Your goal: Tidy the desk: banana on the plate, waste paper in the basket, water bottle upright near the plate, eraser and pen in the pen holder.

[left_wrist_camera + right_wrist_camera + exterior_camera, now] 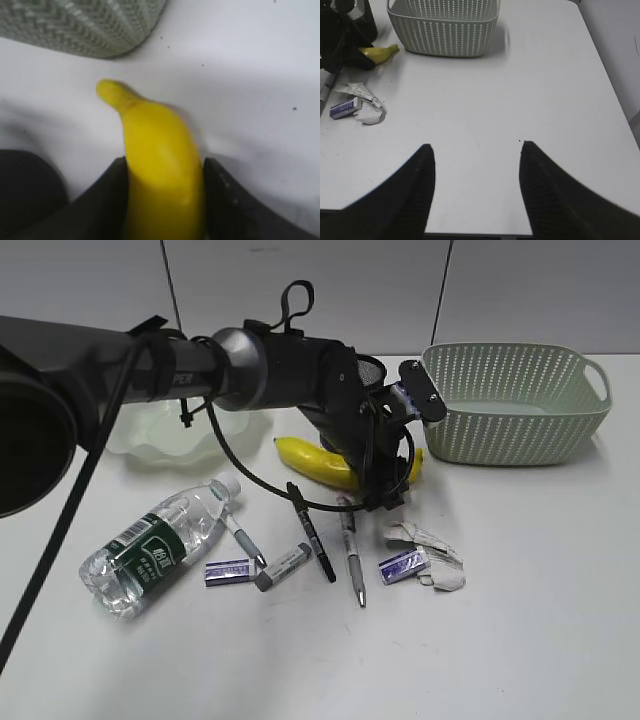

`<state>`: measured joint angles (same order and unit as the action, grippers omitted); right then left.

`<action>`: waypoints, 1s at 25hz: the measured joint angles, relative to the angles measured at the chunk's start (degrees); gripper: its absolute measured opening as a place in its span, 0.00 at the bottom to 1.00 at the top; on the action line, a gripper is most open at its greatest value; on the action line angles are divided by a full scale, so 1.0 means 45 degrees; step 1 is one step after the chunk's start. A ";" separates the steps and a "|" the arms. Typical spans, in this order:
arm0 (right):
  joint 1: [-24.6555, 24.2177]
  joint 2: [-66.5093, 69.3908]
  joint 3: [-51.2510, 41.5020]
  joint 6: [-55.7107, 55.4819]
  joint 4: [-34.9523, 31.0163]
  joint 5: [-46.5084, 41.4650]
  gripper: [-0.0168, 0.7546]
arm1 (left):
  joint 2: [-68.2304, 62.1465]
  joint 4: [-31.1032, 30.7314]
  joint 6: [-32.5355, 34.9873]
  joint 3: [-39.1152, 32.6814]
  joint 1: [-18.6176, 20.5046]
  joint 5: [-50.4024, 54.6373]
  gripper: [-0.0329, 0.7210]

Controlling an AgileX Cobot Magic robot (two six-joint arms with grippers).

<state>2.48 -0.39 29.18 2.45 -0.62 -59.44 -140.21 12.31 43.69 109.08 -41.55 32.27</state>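
Note:
The yellow banana (310, 462) lies on the white desk (520, 620) to the left of the basket (520, 405). My left gripper (165, 167) is closing on its middle, one jaw on each side. The wavy green plate (150, 440) is at back left, partly behind the arm. The water bottle (160, 545) lies on its side at front left. The waste paper (430, 552) is right of centre. Three pens (312, 532) and three erasers (283, 567) are scattered at the centre. The black pen holder (372, 368) is mostly hidden behind the left wrist. My right gripper (476, 150) is open and empty over bare desk.
The left arm (150, 370) stretches across the left half of the exterior view, above the plate and bottle. In the right wrist view the basket (445, 30) is at the top, just left of centre, and the desk's right edge (615, 100) is close.

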 joint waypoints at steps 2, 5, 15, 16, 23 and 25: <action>0.0000 0.0000 0.0000 0.0000 0.0000 0.0000 0.59 | -0.0012 0.0000 -0.0011 0.0000 0.0000 -0.0115 0.49; 0.0000 0.0000 0.0000 0.0000 0.0000 0.0000 0.59 | -0.0026 -0.0013 -0.0011 0.0120 0.0000 -0.0014 0.49; 0.0000 0.0000 0.0000 0.0000 0.0000 0.0000 0.59 | 0.1110 -0.0196 0.0000 0.0136 -0.0112 0.1433 0.49; 0.0000 0.0000 0.0000 0.0000 0.0000 0.0000 0.59 | 0.1296 -0.0196 0.0000 0.0136 -0.0112 0.1633 0.49; 0.0000 0.0000 0.0000 0.0000 0.0000 0.0000 0.59 | 0.3118 -0.0205 -0.0099 0.0136 -0.0112 0.3125 0.49; 0.0000 0.0000 0.0000 0.0000 0.0000 0.0000 0.59 | 0.3830 -0.0221 -0.0112 0.0136 -0.0112 0.3281 0.49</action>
<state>2.48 -0.39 29.18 2.45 -0.62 -59.44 -122.98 11.32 43.19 109.70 -42.06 47.04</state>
